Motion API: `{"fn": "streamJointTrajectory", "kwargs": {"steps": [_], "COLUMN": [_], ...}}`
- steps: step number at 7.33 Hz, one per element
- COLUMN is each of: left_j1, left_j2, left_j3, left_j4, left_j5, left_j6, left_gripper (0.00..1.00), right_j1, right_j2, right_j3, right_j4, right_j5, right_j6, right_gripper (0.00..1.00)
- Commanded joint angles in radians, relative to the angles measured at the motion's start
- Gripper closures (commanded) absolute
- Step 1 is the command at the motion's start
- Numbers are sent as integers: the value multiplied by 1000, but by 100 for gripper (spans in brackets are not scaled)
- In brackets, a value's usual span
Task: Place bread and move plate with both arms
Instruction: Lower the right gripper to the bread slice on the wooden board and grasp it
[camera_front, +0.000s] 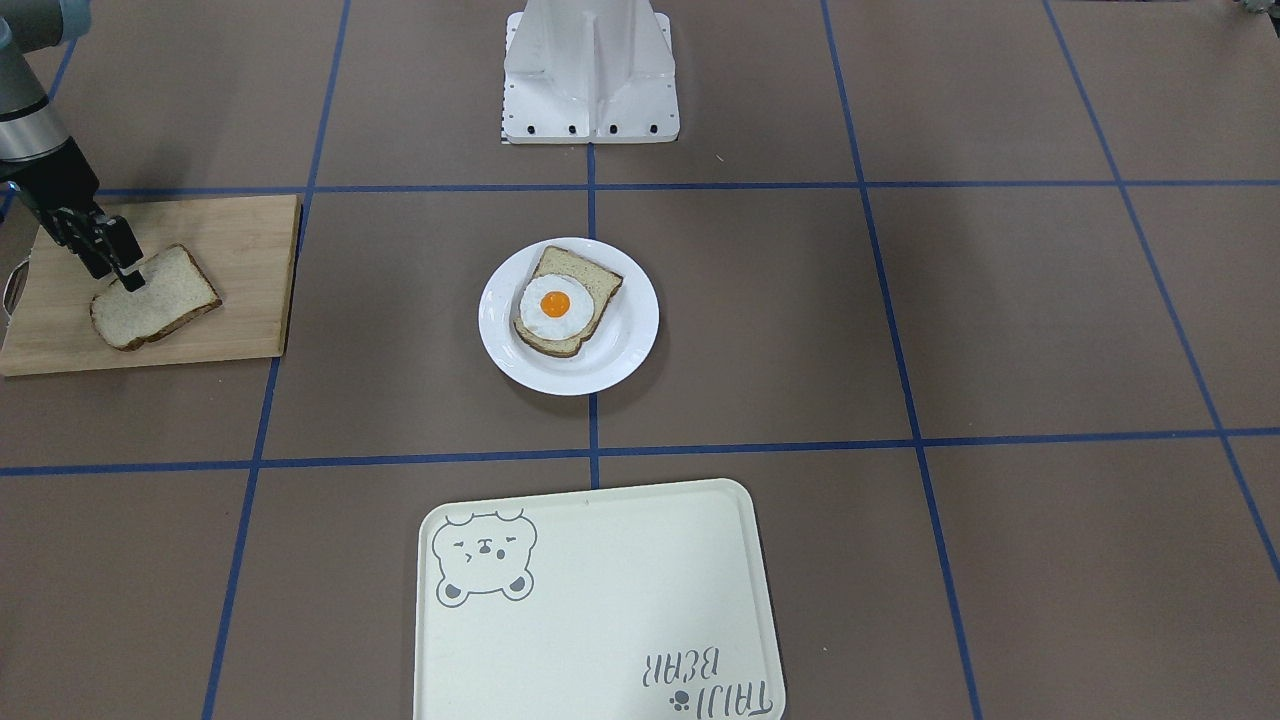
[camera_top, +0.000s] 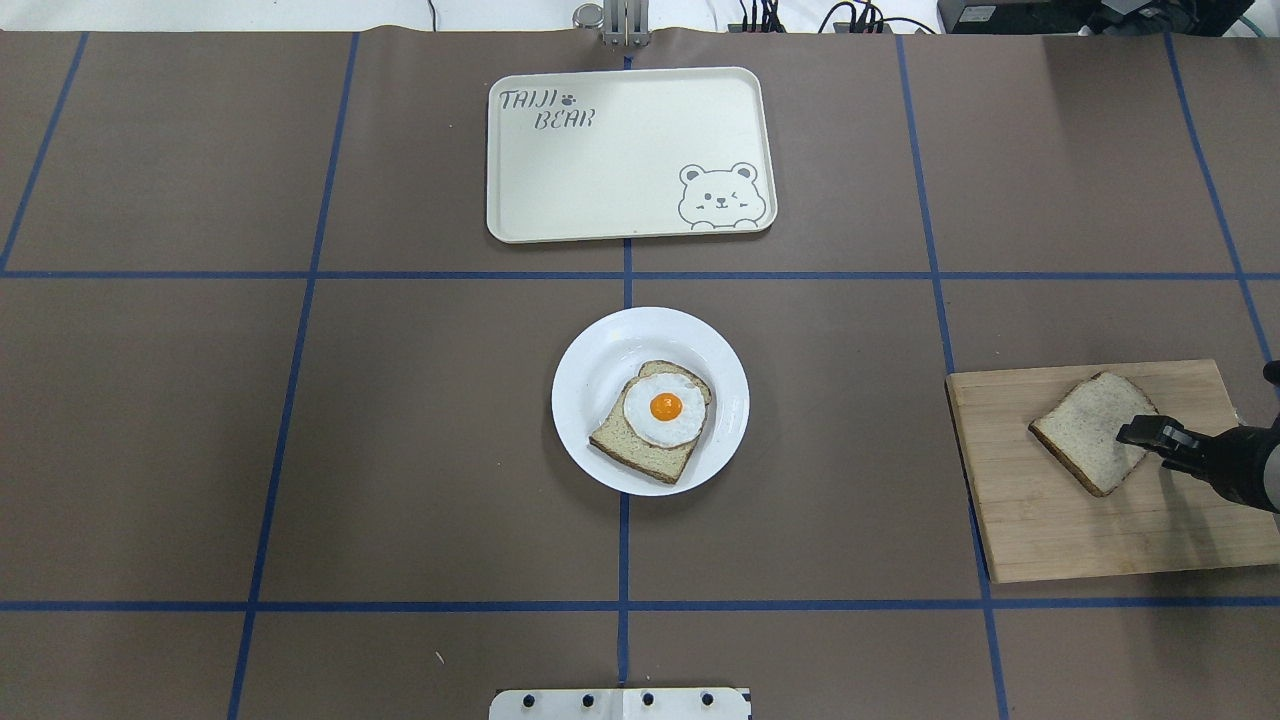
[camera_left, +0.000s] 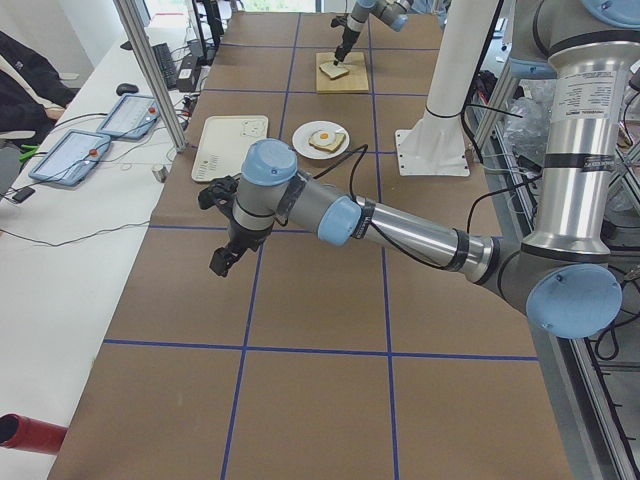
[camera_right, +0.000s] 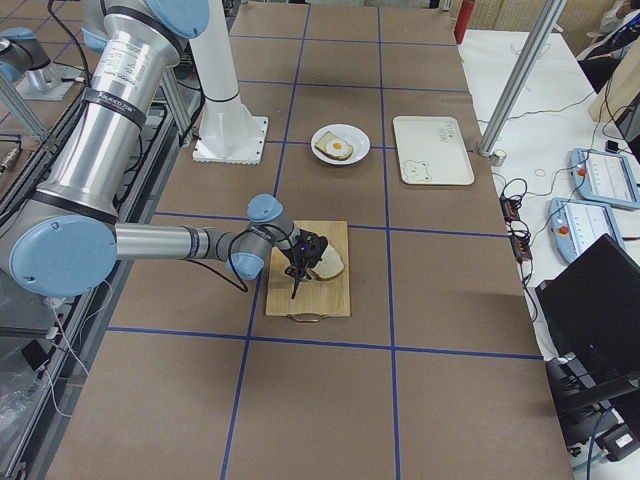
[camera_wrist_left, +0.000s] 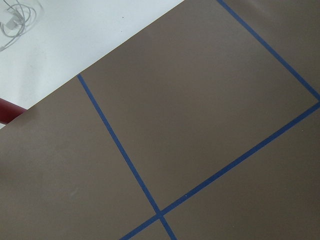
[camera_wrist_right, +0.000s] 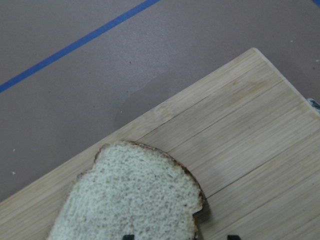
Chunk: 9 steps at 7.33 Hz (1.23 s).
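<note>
The plain bread slice (camera_front: 155, 300) lies on a wooden cutting board (camera_front: 240, 260) on my right side; it also shows in the overhead view (camera_top: 1090, 430). My right gripper (camera_front: 128, 278) is down at the slice's near edge with its fingers apart. In the right wrist view the two fingertips (camera_wrist_right: 128, 236) just show at the bottom, on either side of the slice's (camera_wrist_right: 130, 200) corner. The white plate (camera_top: 600, 350) sits at the table's centre and holds a second slice with a fried egg (camera_top: 660, 410). My left gripper (camera_left: 218, 265) hangs over bare table far to my left; it is open.
The cream bear-print tray (camera_top: 620, 170) lies beyond the plate at the far edge. The white base block (camera_front: 590, 70) stands at my side of the table. Blue tape lines (camera_wrist_left: 125, 160) cross the brown table cover.
</note>
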<state>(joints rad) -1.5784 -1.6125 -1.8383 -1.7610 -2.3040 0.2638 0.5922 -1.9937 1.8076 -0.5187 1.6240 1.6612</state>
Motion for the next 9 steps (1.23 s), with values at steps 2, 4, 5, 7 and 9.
{"fn": "streamJointTrajectory", "kwargs": {"steps": [2, 4, 5, 7, 9], "left_j1": [0, 0, 0, 0, 0], "left_j2": [2, 3, 3, 3, 3], "left_j3": [1, 4, 1, 1, 1], "left_j4": [0, 0, 0, 0, 0], "left_j5": [0, 0, 0, 0, -2], "left_j6": [0, 0, 0, -2, -2], "left_gripper": [2, 2, 2, 2, 2], "right_j1": [-15, -17, -17, -18, -14], "right_j2": [1, 1, 1, 0, -4], "right_j3": [-2, -2, -2, -1, 10], "right_j4": [0, 0, 0, 0, 2], "right_j5": [-13, -12, -12, -12, -3], "right_j6": [0, -1, -1, -21, -34], "right_gripper": [44, 60, 78, 100, 100]}}
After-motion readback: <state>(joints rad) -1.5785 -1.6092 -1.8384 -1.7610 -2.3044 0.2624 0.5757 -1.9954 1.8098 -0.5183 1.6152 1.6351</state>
